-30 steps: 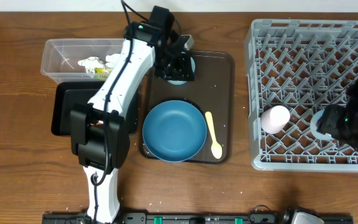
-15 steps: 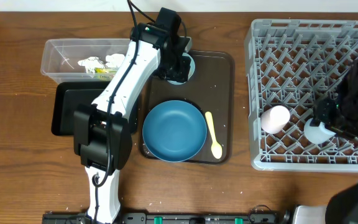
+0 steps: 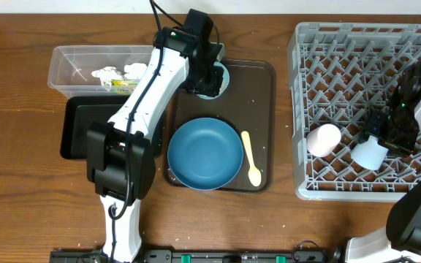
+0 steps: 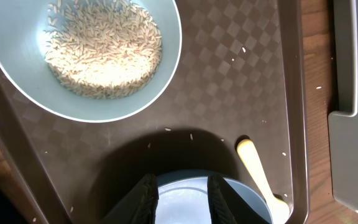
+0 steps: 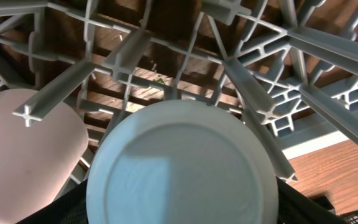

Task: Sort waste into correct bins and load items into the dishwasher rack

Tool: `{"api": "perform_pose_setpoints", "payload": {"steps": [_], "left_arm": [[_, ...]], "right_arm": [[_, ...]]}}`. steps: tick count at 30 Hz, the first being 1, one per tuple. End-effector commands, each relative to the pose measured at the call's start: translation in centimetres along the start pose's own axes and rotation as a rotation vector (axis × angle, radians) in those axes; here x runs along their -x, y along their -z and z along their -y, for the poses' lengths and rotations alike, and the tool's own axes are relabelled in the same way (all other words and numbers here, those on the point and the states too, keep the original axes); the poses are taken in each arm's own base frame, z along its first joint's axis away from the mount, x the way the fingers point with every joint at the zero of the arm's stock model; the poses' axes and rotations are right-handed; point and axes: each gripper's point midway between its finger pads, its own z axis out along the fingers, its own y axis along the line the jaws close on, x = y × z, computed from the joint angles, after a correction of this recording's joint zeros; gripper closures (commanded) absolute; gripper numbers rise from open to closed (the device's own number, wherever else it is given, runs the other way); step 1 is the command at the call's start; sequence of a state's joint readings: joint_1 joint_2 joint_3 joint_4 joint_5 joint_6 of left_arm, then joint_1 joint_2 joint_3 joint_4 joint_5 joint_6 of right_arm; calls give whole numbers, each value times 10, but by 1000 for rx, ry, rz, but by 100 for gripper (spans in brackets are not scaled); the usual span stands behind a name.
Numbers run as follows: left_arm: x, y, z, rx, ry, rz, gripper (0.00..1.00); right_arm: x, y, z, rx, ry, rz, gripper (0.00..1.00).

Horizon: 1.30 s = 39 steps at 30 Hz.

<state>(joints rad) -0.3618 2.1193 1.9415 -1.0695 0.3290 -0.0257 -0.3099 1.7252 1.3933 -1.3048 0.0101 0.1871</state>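
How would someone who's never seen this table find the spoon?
Start at the dark-brown tray in the middle of the table, left of the big grey rack. The spoon lies on it just right of the round blue plate: the only slim, cream-yellow thing there.

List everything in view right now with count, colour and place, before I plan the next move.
dishwasher rack: one, light grey, table's right side
pink cup: one, in rack
light blue cup: one, in rack, right of pink cup
serving tray: one, dark brown, centre
plate: one, blue, on tray
spoon: one, cream-yellow, on tray beside plate
bowl: one, pale blue, on tray, holding white rice
clear tub: one, back left, holding white tissue, printed wrapper
black tub: one, before clear tub
table: one, brown wood
left arm: white-black, over bowl, jaws apart, empty
right arm: at light blue cup, jaws unclear
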Motion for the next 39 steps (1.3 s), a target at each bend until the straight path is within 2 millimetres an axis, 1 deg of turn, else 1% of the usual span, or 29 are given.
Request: {"api": "perform_pose_setpoints", "payload": {"steps": [1, 8, 13, 17, 24, 30, 36, 39], "left_arm": [[1, 3, -4, 17, -4, 6, 70], [1, 3, -4, 17, -4, 7, 70], [1, 3, -4, 17, -4, 6, 70], [1, 3, -4, 17, -4, 6, 70], [1, 3, -3, 17, -4, 6, 70], [1, 3, -4, 17, -3, 6, 70], [1, 3, -4, 17, -4, 6, 70], [1, 3, -4, 17, -4, 6, 70]], "right_arm": [[1, 2, -9, 47, -14, 5, 32], [13, 13, -18, 100, -10, 81, 34], [20, 33, -18, 113, -5, 168, 37], [20, 44, -18, 119, 5, 210, 38], [10, 40, -15, 67, 33, 175, 39], [10, 40, -5, -76, -2, 199, 38], [10, 42, -5, -133, 6, 220, 37], [11, 42, -6, -135, 9, 222, 36]]}}
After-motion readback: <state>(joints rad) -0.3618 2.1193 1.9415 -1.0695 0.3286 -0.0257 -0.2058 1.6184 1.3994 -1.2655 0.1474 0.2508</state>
